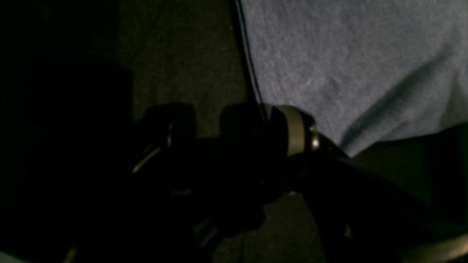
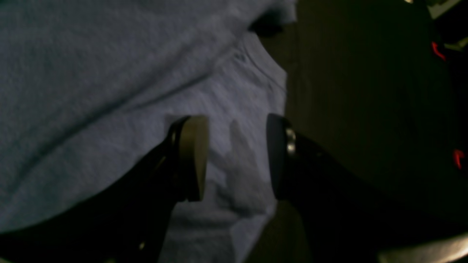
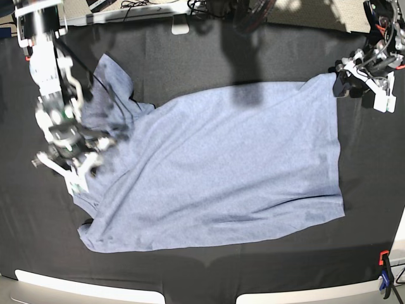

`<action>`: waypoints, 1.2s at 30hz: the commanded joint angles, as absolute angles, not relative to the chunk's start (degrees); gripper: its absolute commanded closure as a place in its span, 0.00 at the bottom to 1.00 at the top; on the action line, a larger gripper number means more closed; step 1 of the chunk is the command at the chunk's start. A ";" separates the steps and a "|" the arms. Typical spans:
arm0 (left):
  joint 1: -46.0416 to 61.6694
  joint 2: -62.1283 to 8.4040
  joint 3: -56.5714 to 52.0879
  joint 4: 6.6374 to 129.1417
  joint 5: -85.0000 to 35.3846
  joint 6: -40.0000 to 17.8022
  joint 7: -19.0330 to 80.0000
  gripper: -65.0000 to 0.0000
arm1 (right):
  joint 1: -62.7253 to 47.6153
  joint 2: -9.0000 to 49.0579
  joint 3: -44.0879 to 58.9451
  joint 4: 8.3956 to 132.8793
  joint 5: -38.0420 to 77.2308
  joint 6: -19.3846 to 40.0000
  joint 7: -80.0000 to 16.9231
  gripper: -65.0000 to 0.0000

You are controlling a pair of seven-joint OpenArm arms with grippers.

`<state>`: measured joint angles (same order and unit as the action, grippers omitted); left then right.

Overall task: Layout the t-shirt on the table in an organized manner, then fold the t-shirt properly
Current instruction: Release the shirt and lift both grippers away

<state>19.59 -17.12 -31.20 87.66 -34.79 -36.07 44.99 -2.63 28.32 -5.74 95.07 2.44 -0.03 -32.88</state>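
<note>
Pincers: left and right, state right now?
Left pincer: open, at the t-shirt corner, holding nothing.
Right pincer: open, above the shirt edge, nothing between its fingers.

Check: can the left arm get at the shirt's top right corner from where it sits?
Probably yes. The left gripper hangs open right at that corner of the shirt, with nothing between them; the left wrist view shows only bare table beside the cloth edge.
</note>
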 commanded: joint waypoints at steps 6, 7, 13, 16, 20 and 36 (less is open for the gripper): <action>22.09 -17.91 -31.46 88.51 -45.69 -40.00 52.99 0.54 | -5.21 29.04 -3.09 98.45 2.11 -0.47 -31.79 0.62; 22.06 -17.82 -31.44 88.51 -48.47 -40.00 56.55 0.54 | -5.50 29.04 -3.09 98.45 2.04 -0.47 -31.92 0.62; 21.74 -17.80 -31.35 88.51 -52.27 -40.00 58.46 0.57 | -5.89 28.99 -3.11 98.45 1.96 -0.45 -32.08 0.62; 21.08 -17.80 -31.03 88.51 -57.58 -40.00 58.48 0.67 | -5.89 28.97 -3.11 98.45 1.96 -0.45 -32.08 0.62; 16.99 -17.80 -27.44 88.51 -58.94 -40.00 58.26 0.69 | -5.87 28.77 -3.11 98.45 1.72 -0.45 -32.01 0.62; -5.67 -13.34 -14.96 88.49 -45.36 -34.72 51.03 0.69 | -5.89 22.46 -3.11 98.45 1.02 -0.40 -32.05 0.62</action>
